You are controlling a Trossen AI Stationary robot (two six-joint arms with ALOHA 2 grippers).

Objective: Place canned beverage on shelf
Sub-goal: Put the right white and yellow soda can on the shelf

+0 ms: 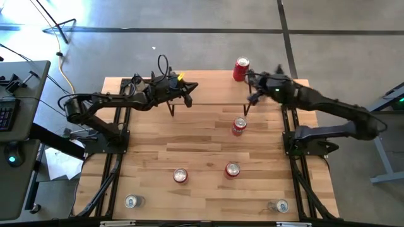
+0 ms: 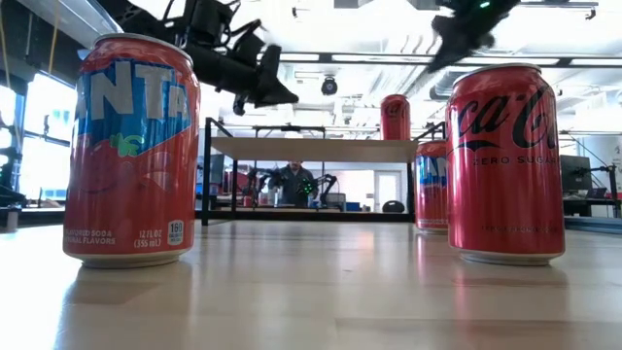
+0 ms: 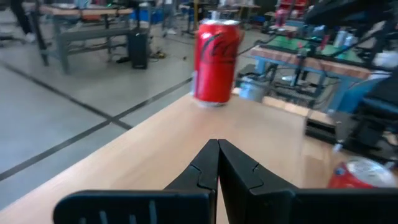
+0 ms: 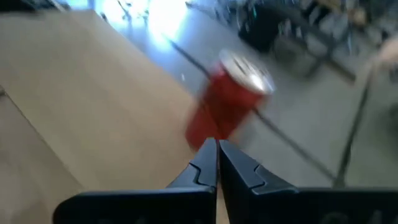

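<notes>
1. Both arms hang over the far half of the bench (image 1: pixel 208 135). Your left gripper (image 1: pixel 189 87) is pressed shut on nothing at about 11 o'clock. Your right gripper (image 1: pixel 250 81) is likewise shut and empty at about 1 o'clock.
2. The shelf (image 1: pixel 189 82) sits at 12 o'clock along the far edge, its pale top blending into the bench from above; the low view shows it raised on thin black legs. One red can (image 1: pixel 241 69) already stands on its right end, just beside your right gripper.
3. Judging by what lies loose, the nearest candidate is the silver can just right of the red can on the shelf, mostly hidden under the right gripper. Two more red cans (image 1: pixel 232 169) sit at 6 o'clock, and silver-topped cans (image 1: pixel 131 202) near the 7 and 5 o'clock corners.
4. Open the right gripper wide before you descend; shut fingers would only knock a can over.
5. Come straight down around the can's middle, not its rim, and close gently, since thin walls may dent.
6. Lift clear of the shelf top, then set it down upright on bare wood left of the standing can, well apart from it.
</notes>
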